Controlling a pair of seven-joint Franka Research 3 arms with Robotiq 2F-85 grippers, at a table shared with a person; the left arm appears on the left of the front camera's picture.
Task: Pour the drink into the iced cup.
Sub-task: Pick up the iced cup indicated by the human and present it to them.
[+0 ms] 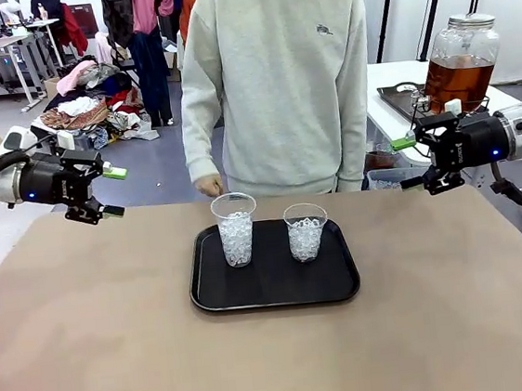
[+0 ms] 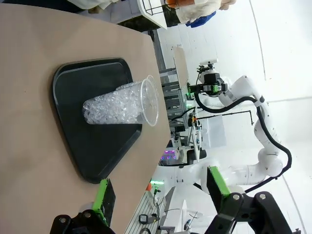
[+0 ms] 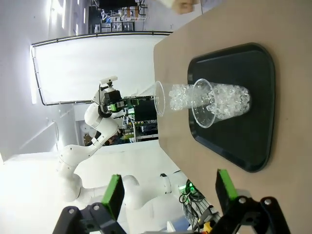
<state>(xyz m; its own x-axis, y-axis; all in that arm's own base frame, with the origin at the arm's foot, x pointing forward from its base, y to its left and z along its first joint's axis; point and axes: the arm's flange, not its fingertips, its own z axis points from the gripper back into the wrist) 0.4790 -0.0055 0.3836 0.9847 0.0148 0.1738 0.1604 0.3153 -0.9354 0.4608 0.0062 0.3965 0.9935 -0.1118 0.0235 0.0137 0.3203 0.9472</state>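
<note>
Two iced cups (image 1: 237, 231) (image 1: 305, 233) on black tray (image 1: 206, 293); right gripper (image 1: 407, 163) print unreadable.

Grey floor (image 1: 156, 169), heaped clothes (image 1: 79, 112), white side table (image 1: 388, 75).

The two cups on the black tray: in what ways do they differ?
The left cup is taller than the right cup, and its ice stands higher. The person's hand is just behind the left cup, not the right cup. Both are clear, upright, ice-filled, on the tray.
</note>
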